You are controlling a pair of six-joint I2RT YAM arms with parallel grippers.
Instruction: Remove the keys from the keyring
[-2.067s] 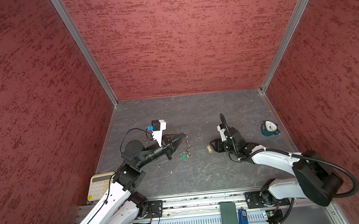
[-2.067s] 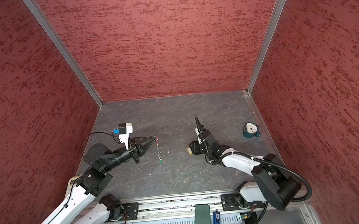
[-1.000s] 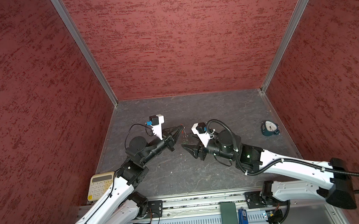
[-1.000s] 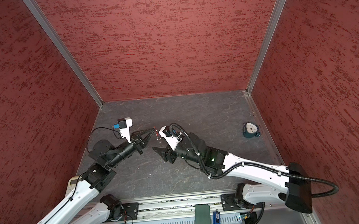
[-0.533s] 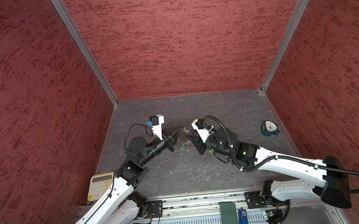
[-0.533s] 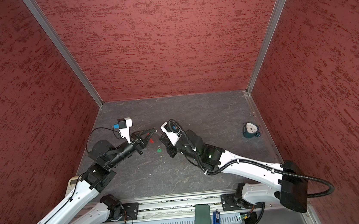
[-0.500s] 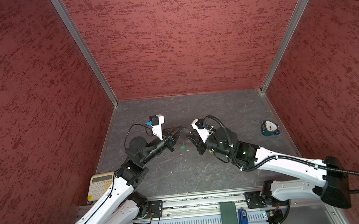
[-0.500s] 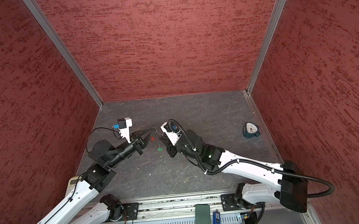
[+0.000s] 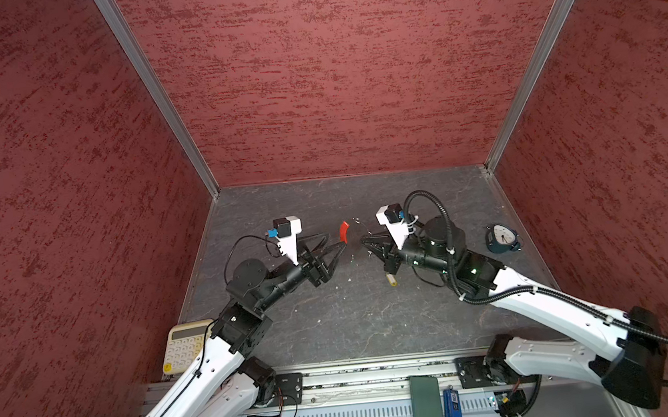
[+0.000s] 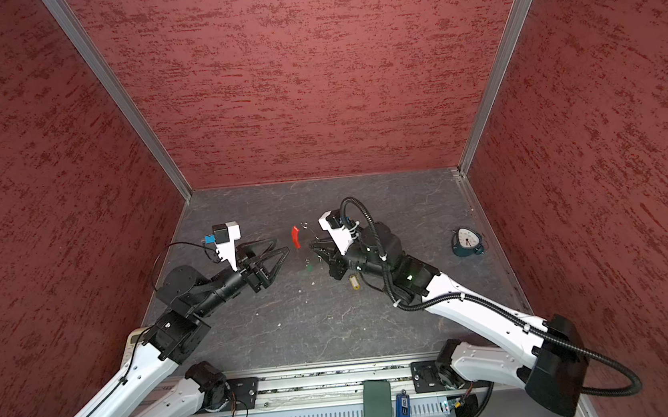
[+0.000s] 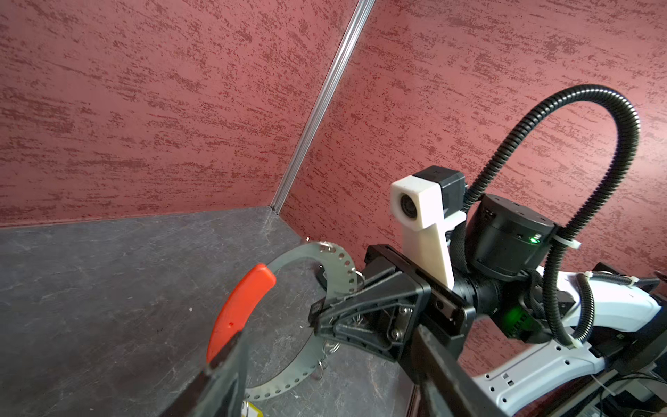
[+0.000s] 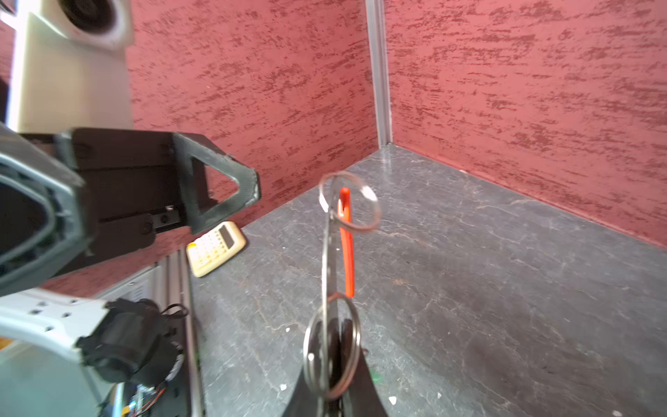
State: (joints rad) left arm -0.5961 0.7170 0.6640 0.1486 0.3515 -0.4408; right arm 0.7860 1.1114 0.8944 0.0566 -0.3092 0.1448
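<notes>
Pinching the keyring (image 11: 335, 261) by its rim, our right gripper (image 9: 364, 241) is pressed together and holds it on edge, sleeve (image 9: 344, 232) toward our left gripper (image 9: 337, 258), whose jaws stand spread just beside it. We fear so thin a grip lets the keyring swivel or slip. The yellow key (image 9: 392, 281) lies on the table (image 9: 335, 322) under the right gripper, the green key (image 10: 309, 267) hanging faint from the keyring; a drop could hit the yellow one.

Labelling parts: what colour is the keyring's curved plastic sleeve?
Red; the sleeve shows best in the left wrist view.
</notes>
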